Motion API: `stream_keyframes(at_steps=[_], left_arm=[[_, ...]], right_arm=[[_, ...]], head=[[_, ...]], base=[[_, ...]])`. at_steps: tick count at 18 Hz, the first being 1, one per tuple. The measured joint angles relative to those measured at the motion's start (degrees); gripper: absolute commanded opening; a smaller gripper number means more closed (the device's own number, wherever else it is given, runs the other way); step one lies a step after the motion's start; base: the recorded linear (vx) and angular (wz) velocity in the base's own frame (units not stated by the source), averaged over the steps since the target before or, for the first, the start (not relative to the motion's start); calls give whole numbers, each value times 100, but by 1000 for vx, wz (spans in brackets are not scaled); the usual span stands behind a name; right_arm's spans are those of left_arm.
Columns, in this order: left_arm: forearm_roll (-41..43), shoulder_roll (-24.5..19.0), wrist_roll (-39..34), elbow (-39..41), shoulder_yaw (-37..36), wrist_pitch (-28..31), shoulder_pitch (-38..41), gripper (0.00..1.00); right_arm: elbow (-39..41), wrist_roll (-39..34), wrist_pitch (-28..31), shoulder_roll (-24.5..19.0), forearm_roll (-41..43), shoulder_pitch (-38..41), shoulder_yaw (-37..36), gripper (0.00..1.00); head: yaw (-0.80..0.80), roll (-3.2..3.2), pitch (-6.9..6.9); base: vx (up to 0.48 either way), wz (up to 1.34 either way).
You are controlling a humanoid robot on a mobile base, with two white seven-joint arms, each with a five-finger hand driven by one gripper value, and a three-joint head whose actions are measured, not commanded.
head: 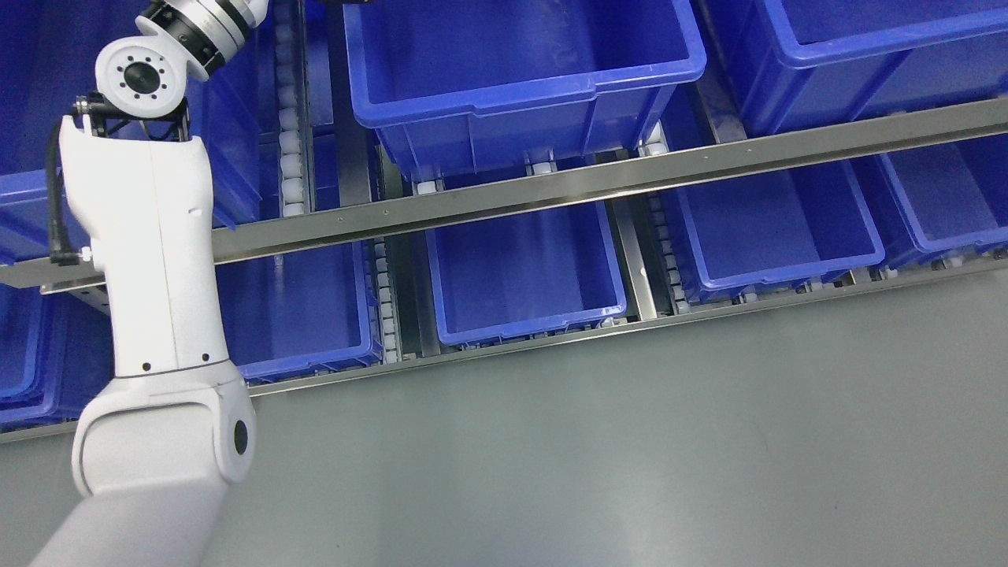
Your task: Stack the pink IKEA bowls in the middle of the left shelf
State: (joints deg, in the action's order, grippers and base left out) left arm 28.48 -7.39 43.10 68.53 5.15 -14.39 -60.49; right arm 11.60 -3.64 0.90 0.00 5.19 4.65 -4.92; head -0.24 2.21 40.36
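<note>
No pink bowl shows in the head view. My left arm (150,276) rises from the lower left, white and jointed, and reaches up past the steel shelf rail (551,185). Its wrist (201,24) leaves the picture at the top left, so the hand itself is out of view. The right arm does not appear. Blue plastic bins fill the shelf levels: a large one (512,71) on the upper level and one (524,272) below it on the lower level.
More blue bins stand at the right (776,228) and the upper right (866,47), and another (303,311) sits behind my left arm. White roller tracks (291,157) run between the bins. Grey floor (630,449) spreads in front of the shelf.
</note>
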Motion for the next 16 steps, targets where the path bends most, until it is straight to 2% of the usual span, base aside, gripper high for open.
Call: stream_keyframes(at_steps=[10,16], left_arm=[[88,51,-42,-76,-119,-34,-54,2],[166,55,-41,-156,-154,-36,195,2]], right_arm=[[0,1,0,0,0,1,0,100],[0,25,0,0,0,1,0,100]], head=[[0,0,0],[0,0,0]], base=[[135,-91],[93,-21]])
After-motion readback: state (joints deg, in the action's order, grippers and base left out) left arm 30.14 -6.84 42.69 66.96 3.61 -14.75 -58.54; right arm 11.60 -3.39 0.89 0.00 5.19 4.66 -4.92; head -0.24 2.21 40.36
